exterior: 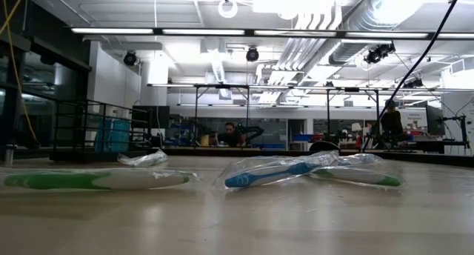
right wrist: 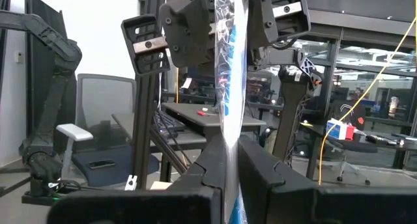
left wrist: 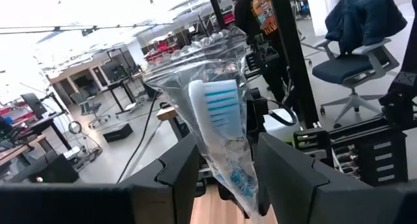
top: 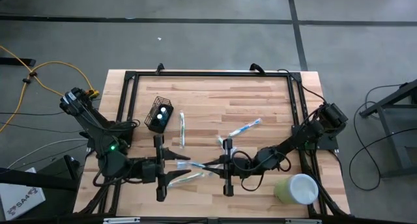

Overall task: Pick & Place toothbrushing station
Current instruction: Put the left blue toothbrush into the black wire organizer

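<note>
Both arms meet high over the near middle of the wooden table (top: 260, 100), sharing one plastic-wrapped toothbrush with blue-and-white bristles (left wrist: 218, 107). The right gripper (right wrist: 231, 155) is pinched tight on one end of the wrapper. The left gripper (left wrist: 225, 168) stands wide, its fingers on either side of the bag's other end, with no firm clamp visible; this reads as a hand-over or a re-grip between the arms, direction unclear. The small black wire-mesh holder cup (top: 159, 114) sits on the table's left part, ahead of the left arm and well apart from the held brush; something pale shows inside it, too small to identify. Loose on the table: a white-wrapped toothbrush (top: 182, 129) just beside the holder, a blue-handled wrapped toothbrush (top: 246, 127) right of centre, and a green-handled wrapped toothbrush (exterior: 89, 180) seen from table height. A pale green cup with white inside (top: 296, 188) lies near the right front corner. Judgement: early to middle stage; most brushes remain to be placed.
</note>
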